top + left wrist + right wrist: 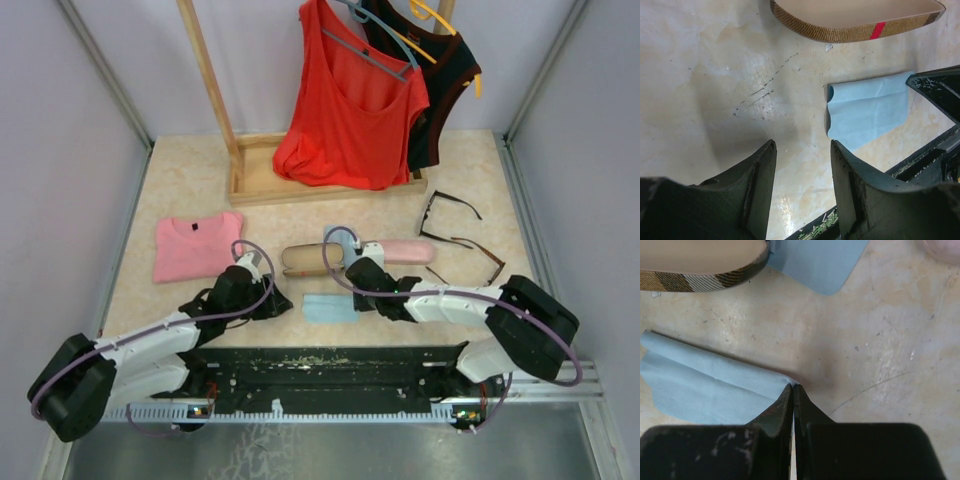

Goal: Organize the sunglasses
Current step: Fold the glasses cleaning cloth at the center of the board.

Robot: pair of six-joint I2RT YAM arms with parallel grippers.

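Observation:
The black-framed sunglasses (447, 213) and the slim reddish-brown sunglasses (472, 256) lie open on the table at the right, beyond both arms. They do not show in either wrist view. My right gripper (356, 297) is low on the table, and its jaws (793, 386) are shut on the right corner of a light blue cloth (705, 390). My left gripper (802, 150) is open and empty above bare table, just left of that cloth (870, 107).
The brown plaid case (305, 258) and the pink case (408, 250) lie end to end behind the cloth (328, 308). A second blue cloth (820, 265) lies by them. A folded pink shirt (195, 245) is at the left. A wooden rack (262, 180) with hanging tops stands behind.

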